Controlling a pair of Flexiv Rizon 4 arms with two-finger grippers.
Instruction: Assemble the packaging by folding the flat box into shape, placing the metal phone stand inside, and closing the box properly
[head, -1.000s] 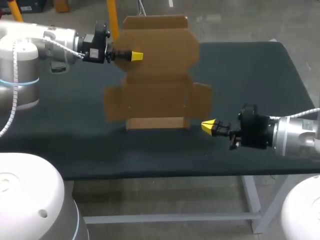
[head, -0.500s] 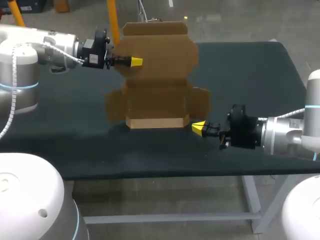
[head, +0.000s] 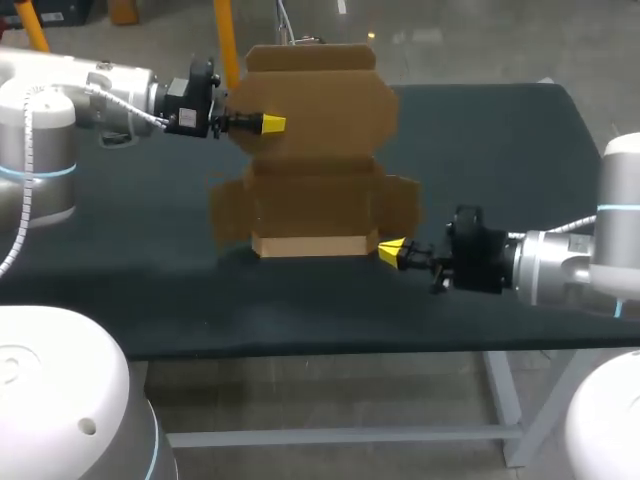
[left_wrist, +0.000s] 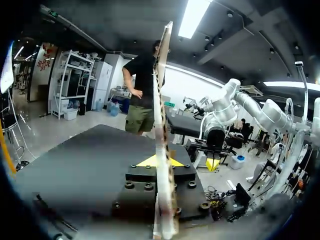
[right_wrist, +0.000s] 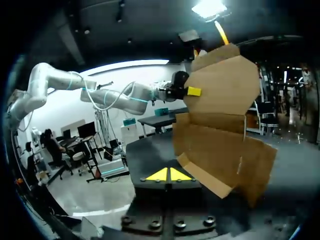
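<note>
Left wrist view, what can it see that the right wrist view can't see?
Only the left wrist view shows the cardboard box edge-on, a thin strip clamped between the left jaws. Only the right wrist view shows the box's wide brown face with its side flaps unfolded, the left arm pinching its upper panel, and the right jaws closed on nothing beside the lower flap. Both show the box upright and the dark table.
</note>
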